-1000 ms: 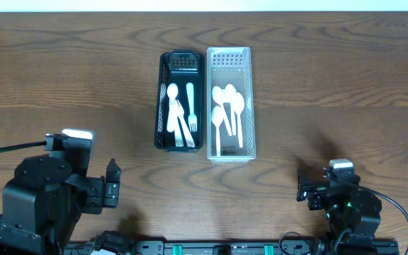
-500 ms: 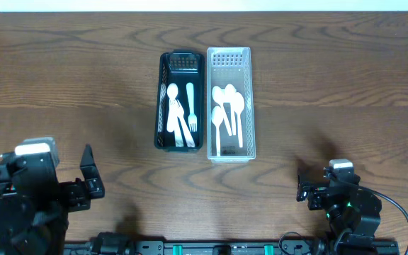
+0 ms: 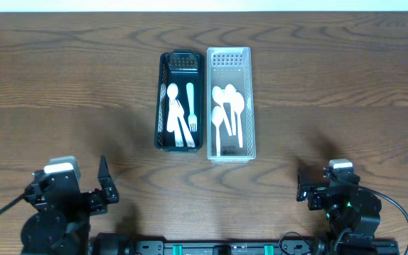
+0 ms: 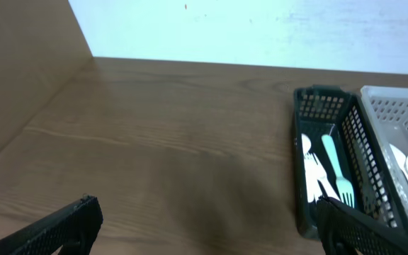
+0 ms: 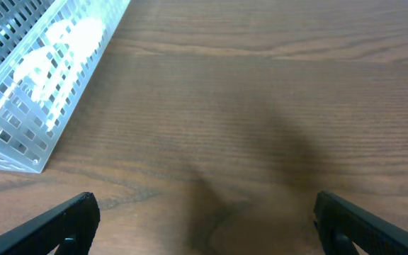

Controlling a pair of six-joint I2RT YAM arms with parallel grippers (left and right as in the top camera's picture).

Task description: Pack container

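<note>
A black mesh basket (image 3: pixel 160 99) holds a white fork (image 3: pixel 190 106) and other white cutlery (image 3: pixel 173 106). Touching it on the right, a white mesh basket (image 3: pixel 252 106) holds several white spoons (image 3: pixel 229 106). My left gripper (image 3: pixel 73 183) is open and empty at the front left, far from both baskets. My right gripper (image 3: pixel 329 178) is open and empty at the front right. The left wrist view shows the open gripper (image 4: pixel 206 234) over bare wood, with the black basket (image 4: pixel 297 177) ahead on the right. The right wrist view shows the open gripper (image 5: pixel 204 227) and the white basket (image 5: pixel 41 92) at upper left.
The wooden table (image 3: pixel 331 71) spreads on all sides of the two baskets. A pale wall (image 4: pixel 261 28) lies behind the table's far edge. Both arm bases sit at the front edge.
My left arm has dropped lower and drawn back toward the front edge, its gripper staying open. The right arm and the baskets have not moved.
</note>
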